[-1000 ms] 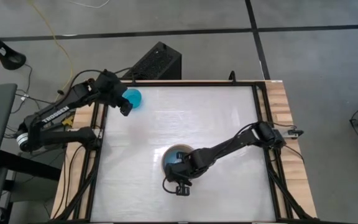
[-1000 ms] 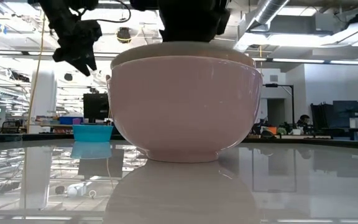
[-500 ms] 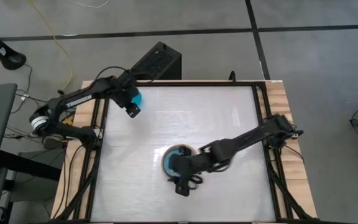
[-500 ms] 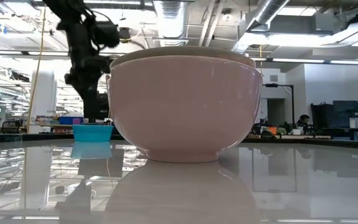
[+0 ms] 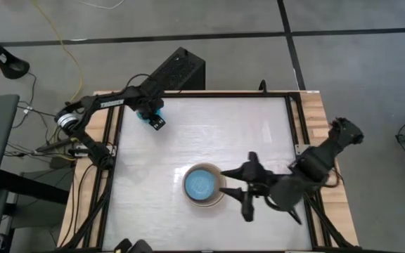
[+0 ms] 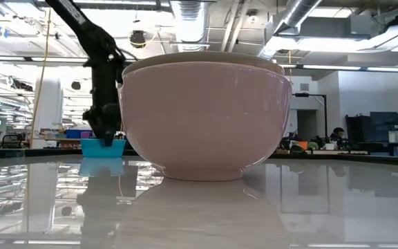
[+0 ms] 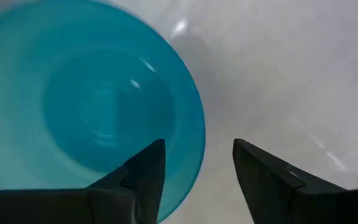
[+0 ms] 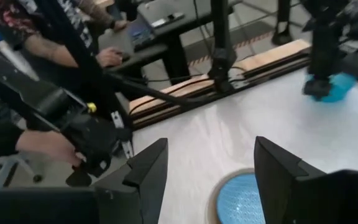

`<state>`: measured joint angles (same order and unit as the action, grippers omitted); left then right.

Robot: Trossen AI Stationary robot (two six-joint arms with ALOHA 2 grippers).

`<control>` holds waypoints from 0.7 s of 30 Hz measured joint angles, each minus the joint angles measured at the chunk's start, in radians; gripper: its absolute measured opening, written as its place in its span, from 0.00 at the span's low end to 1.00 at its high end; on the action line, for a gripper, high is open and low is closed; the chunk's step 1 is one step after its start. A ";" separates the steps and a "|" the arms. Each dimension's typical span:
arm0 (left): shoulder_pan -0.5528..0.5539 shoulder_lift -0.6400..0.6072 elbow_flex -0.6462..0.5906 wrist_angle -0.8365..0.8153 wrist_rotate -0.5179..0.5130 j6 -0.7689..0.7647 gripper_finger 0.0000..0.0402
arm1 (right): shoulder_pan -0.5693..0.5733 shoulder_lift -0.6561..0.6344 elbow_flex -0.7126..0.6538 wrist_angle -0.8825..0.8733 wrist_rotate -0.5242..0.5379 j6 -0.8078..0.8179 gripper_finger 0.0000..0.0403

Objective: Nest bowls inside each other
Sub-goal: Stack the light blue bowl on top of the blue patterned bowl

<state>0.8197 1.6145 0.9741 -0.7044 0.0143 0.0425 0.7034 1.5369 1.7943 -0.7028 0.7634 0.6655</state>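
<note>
A small cyan bowl [image 5: 148, 110] sits on its base at the table's far left. My left gripper [image 7: 197, 174] points down at it and is open, one finger over the bowl's inside and the other outside its rim [image 7: 199, 134]. Nearer the front stands the stack: a pink bowl [image 6: 206, 117] with a beige rim [image 6: 206, 58] showing above it and a light-blue bowl [image 5: 202, 184] in the middle. My right gripper [image 8: 210, 180] hangs open, high above the table to the right of the stack [image 8: 241, 199].
The white tabletop [image 5: 216, 133] has black rails and wooden strips [image 5: 318, 119] along its sides. A black box [image 5: 178, 70] stands beyond the far edge. In the right wrist view, people's hands [image 8: 45, 146] work at desks beyond the table.
My left gripper has swung toward the far edge and come down, pointing almost straight down, until its fingers stand astride the cyan bowl's rim. My right gripper has risen from the stack and drawn back toward the right edge; the light-blue bowl stays in the stack, now uncovered.
</note>
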 joint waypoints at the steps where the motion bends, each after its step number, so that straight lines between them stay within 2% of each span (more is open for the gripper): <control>1: 0.004 0.022 0.000 -0.003 0.026 0.000 0.38 | 0.019 -0.007 0.000 -0.015 0.030 0.016 0.50; 6: 0.000 0.079 0.003 -0.032 0.200 0.018 0.06 | 0.088 -0.031 0.000 -0.116 0.164 0.093 0.49; 10: -0.043 0.039 0.001 -0.030 0.356 0.032 0.01 | 0.112 -0.028 0.000 -0.201 0.223 0.150 0.49; 15: -0.139 -0.119 -0.001 -0.006 0.577 0.006 0.00 | 0.115 -0.029 0.000 -0.324 0.247 0.235 0.48; 18: -0.229 -0.248 0.000 0.051 0.639 -0.079 0.00 | 0.114 -0.026 0.000 -0.425 0.296 0.320 0.48; 21: -0.360 -0.364 0.000 0.139 0.637 -0.201 0.00 | 0.114 -0.026 0.000 -0.545 0.327 0.429 0.48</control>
<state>0.4597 1.2502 0.9737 -0.5652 0.6514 -0.1588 0.8173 1.5108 1.7939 -1.2477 1.0906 1.0941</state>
